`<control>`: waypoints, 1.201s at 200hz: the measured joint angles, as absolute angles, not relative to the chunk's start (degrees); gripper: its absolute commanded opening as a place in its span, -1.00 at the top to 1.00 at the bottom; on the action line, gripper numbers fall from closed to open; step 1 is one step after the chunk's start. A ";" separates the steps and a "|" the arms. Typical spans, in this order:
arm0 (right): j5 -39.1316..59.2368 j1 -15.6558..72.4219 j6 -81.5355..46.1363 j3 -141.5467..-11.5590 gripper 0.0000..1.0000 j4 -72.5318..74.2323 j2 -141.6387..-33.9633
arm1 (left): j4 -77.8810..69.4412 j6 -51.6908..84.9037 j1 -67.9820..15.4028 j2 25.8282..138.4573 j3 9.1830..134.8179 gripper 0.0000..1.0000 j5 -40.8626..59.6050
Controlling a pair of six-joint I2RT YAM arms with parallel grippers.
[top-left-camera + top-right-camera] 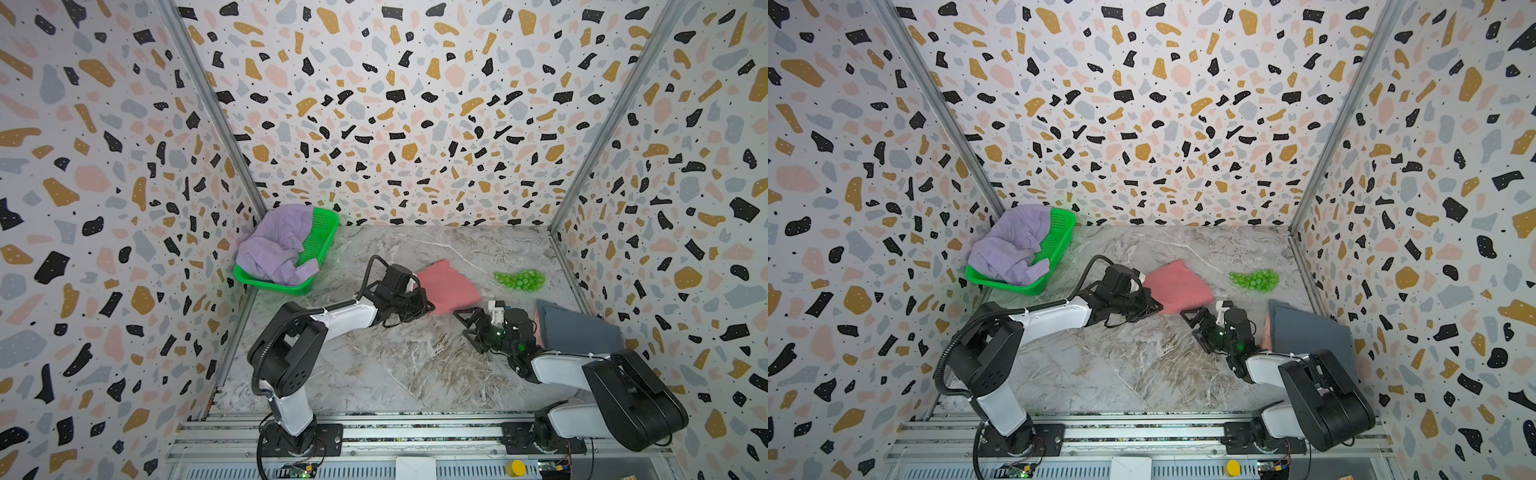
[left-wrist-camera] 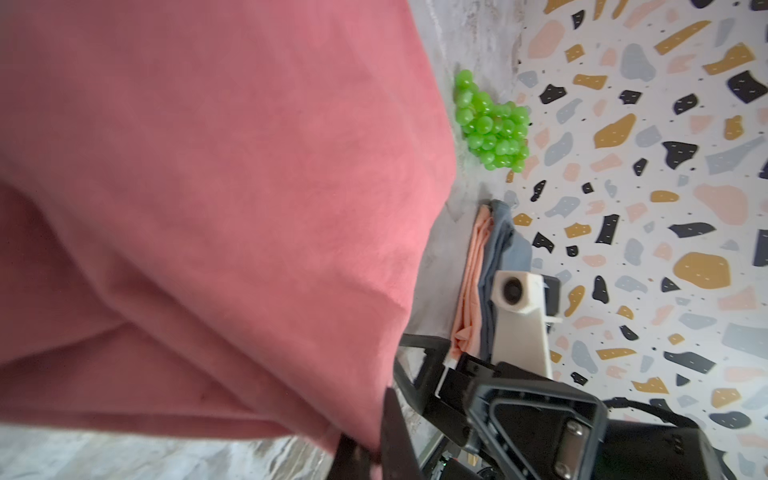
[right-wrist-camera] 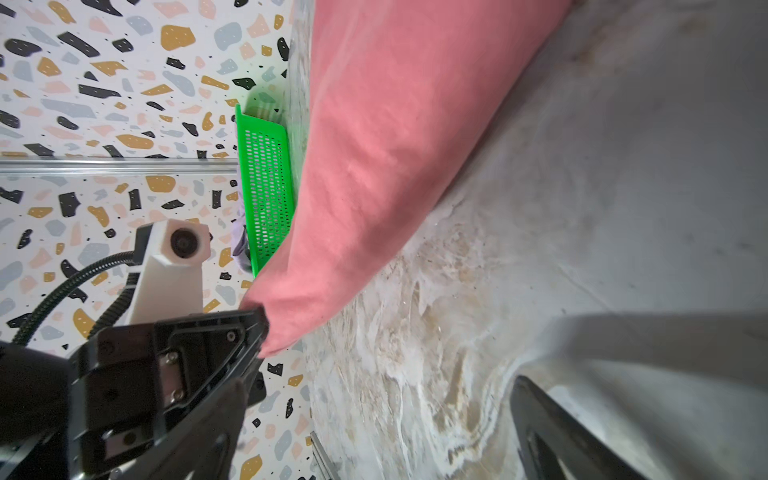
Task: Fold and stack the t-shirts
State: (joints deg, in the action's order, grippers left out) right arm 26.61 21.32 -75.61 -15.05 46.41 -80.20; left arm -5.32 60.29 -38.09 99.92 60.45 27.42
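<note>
Bare desk (image 1: 395, 365) spreads before the coral-red t-shirt (image 1: 451, 286). Reaching low, the left pincer (image 1: 430, 309) clamps its near corner; the right pincer (image 1: 468, 328) gapes empty beside.

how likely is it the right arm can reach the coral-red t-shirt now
Probably yes: the right gripper stands open right by a near corner of the coral-red t-shirt, with nothing between them; the left gripper pinches another corner.

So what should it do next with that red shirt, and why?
Probably ease the right gripper onto the red shirt's free near corner and shut it. The left gripper is shut on one corner, while the right hangs open just beside the other. With both corners held, the shirt could be carried to the grey shirt pile.
</note>
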 measured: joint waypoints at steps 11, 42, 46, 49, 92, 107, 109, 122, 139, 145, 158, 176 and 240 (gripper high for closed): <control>26.98 21.56 -77.56 -15.07 -0.98 49.89 -82.89 | -5.82 60.93 -38.37 99.20 60.47 1.00 27.68; 26.57 22.65 -82.63 -15.18 -0.98 56.25 -88.68 | -6.92 61.71 -38.70 98.56 60.29 1.00 28.45; 26.37 22.79 -83.29 -15.22 -0.98 56.86 -89.17 | -7.07 61.76 -38.72 98.52 60.12 1.00 28.51; 26.24 22.87 -83.61 -15.22 -0.98 57.30 -89.45 | -7.22 61.82 -38.76 98.48 59.94 1.00 28.58; 23.55 23.27 -88.49 -15.62 -0.98 64.53 -93.08 | -8.16 62.63 -39.20 97.49 55.92 1.00 29.50; 23.09 23.33 -89.95 -16.84 -0.98 66.76 -95.70 | -8.21 62.83 -39.51 97.06 54.74 1.00 29.61; 23.07 23.38 -90.24 -17.04 -0.98 67.11 -96.12 | -8.19 62.83 -39.53 97.03 54.68 1.00 29.63; 22.72 23.68 -91.83 -18.06 -0.98 69.54 -99.11 | -8.21 62.85 -39.75 96.79 54.57 1.00 29.76; 22.65 24.75 -93.76 -19.00 -0.94 72.93 -103.11 | -8.23 62.78 -39.86 96.01 54.57 1.00 29.85; 22.57 25.28 -94.43 -19.33 -0.92 74.24 -104.07 | -8.23 62.67 -39.86 95.64 54.59 1.00 30.04; 22.24 26.44 -95.48 -19.57 -0.88 77.28 -105.91 | -8.21 62.35 -39.86 94.98 54.59 1.00 30.87; 22.02 27.38 -96.36 -19.90 -0.71 79.61 -107.72 | -7.95 61.63 -39.88 94.50 54.59 1.00 32.14; 23.31 27.75 -92.90 -26.74 0.92 71.33 -108.97 | 0.40 52.53 -39.86 93.36 54.59 0.49 34.57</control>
